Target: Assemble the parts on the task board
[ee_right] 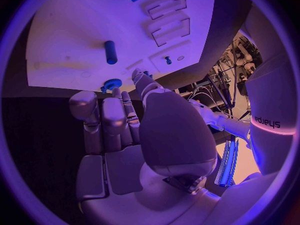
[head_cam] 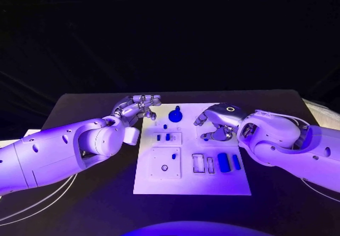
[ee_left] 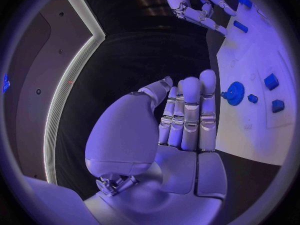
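— Silver left hand (head_cam: 139,106) and right hand (head_cam: 218,125): is anything held?
— Nothing; both are seen with fingers apart over the task board (head_cam: 191,184).
— Progress?
— Blue parts (head_cam: 228,162) are still loose; the round part (head_cam: 175,116) lies between the hands on the bench (head_cam: 85,206).

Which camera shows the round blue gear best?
The left wrist view: the gear shows whole, teeth plain, on the board just beyond the left hand. The head view shows it small at the board's far edge. The right wrist view shows part of it behind the right hand's fingers.
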